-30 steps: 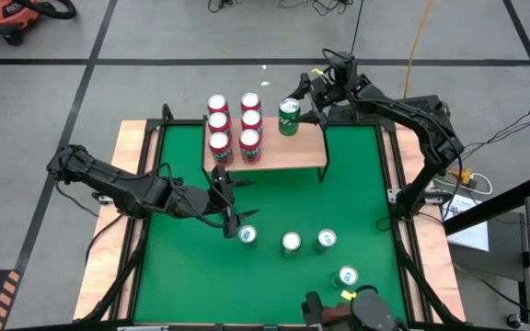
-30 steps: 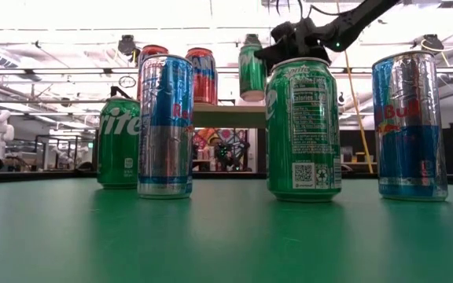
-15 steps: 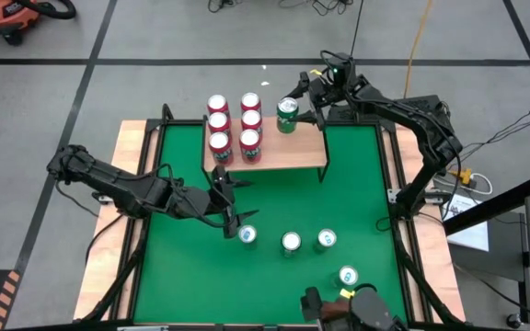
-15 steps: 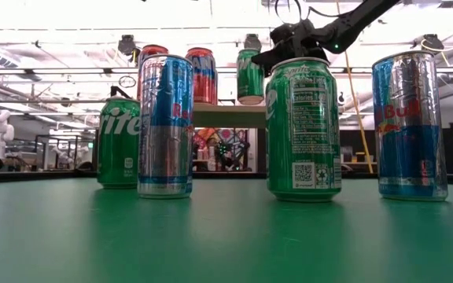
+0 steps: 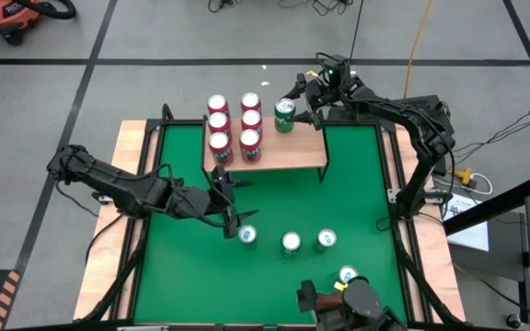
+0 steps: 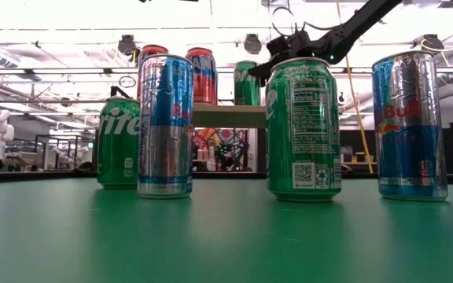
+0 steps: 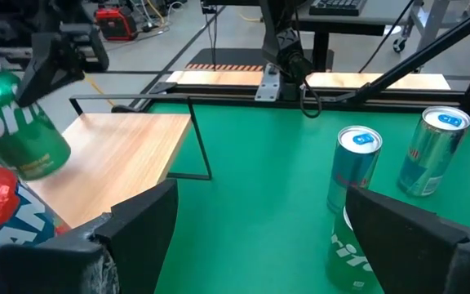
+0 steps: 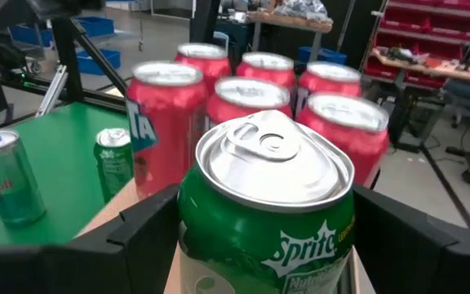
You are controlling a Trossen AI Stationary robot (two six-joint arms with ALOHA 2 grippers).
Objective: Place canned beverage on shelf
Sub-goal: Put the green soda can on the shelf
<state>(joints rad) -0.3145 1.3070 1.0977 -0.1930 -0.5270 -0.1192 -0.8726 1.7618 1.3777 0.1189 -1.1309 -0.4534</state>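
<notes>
A green Sprite can [image 5: 284, 115] is at the far right part of the light-wood shelf [image 5: 283, 147], beside several red cans [image 5: 235, 126] that stand on the board. My right gripper [image 5: 302, 103] is shut on the green can; the can also shows in the right wrist view [image 8: 268, 204] and the low view [image 6: 246, 82]. My left gripper [image 5: 232, 217] is open and empty high over the green table, just left of a silver-blue can [image 5: 247, 234]. My right gripper pinches the green can between its two fingers, one on each side wall [image 8: 192, 237], about mid-height. The fingers come level from the table's far right side. The can is about upright, its bottom at the shelf board; whether it rests there I cannot tell.
Several loose cans stand on the green table near its front: silver-blue ones [image 5: 291, 242] [image 5: 348, 275] and a green Sprite can [image 5: 327, 240]. The shelf's thin black legs [image 5: 324, 175] stand on the table. A dark camera mount [image 5: 357, 308] sits at the near edge.
My right gripper has carried the green can a little toward the table's left, closer to the red cans, and down toward the shelf board. The can has stayed about upright in the shut fingers.
</notes>
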